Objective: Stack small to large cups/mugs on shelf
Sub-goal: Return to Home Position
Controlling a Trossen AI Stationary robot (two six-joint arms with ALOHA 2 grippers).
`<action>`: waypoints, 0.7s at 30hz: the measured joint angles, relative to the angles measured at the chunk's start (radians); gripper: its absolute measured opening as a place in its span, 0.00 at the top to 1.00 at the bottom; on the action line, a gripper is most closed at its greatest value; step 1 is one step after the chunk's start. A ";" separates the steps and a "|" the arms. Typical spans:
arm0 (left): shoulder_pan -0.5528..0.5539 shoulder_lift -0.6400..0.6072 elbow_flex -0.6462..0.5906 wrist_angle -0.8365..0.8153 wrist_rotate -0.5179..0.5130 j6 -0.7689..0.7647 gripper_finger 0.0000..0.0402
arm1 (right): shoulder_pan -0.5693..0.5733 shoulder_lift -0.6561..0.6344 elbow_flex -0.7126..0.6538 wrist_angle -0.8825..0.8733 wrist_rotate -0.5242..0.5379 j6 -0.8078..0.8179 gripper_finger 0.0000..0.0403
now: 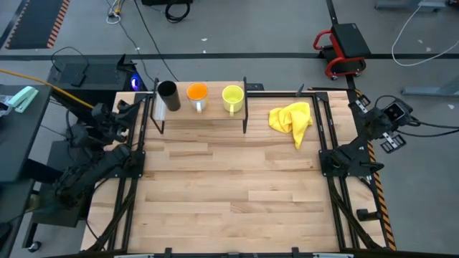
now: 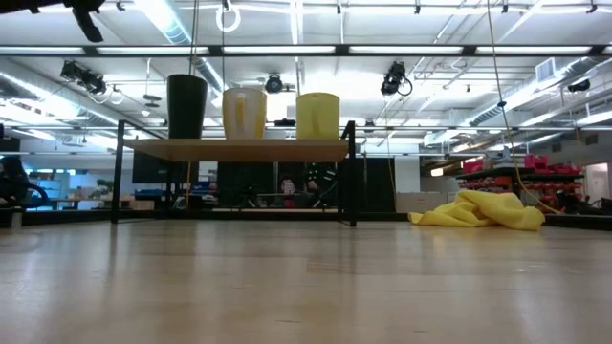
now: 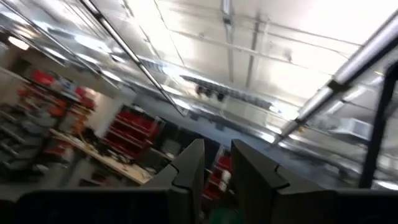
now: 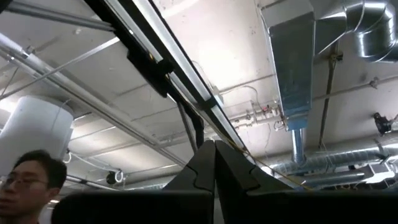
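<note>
Three vessels stand upright in a row on the low light-wood shelf [image 1: 208, 116] near the table's far edge. From left to right they are the taller black cup [image 1: 166, 95], the orange mug [image 1: 197, 94] and the yellow mug [image 1: 232, 97]. The low view shows the same row on the shelf board [image 2: 239, 150]: black cup [image 2: 186, 105], orange mug [image 2: 244, 113], yellow mug [image 2: 317, 115]. My left gripper [image 3: 217, 177] is folded back over the table's far left corner, tilted up at the ceiling, with a narrow gap between its fingers. My right gripper [image 4: 214, 165] rests off the right edge, shut and empty.
A crumpled yellow cloth [image 1: 292, 119] lies on the tabletop to the right of the shelf, also visible in the low view [image 2: 478, 210]. Thin black posts hold up the shelf. A person's head [image 4: 28, 180] shows in the right wrist view, beyond the table.
</note>
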State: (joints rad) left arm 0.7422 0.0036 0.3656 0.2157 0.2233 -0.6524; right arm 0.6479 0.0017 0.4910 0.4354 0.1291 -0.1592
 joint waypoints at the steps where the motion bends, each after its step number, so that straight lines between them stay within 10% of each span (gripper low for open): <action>1: 0.000 0.000 -0.001 0.000 0.017 -0.009 0.79 | 0.000 0.000 0.010 -0.008 0.000 -0.006 0.97; 21: -0.026 0.000 -0.002 0.079 0.079 -0.039 0.78 | 0.000 0.000 0.038 -0.079 -0.003 -0.079 0.97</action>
State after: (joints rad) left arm 0.7157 0.0036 0.3634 0.2950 0.3023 -0.6912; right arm 0.6479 0.0013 0.5289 0.3561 0.1261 -0.2386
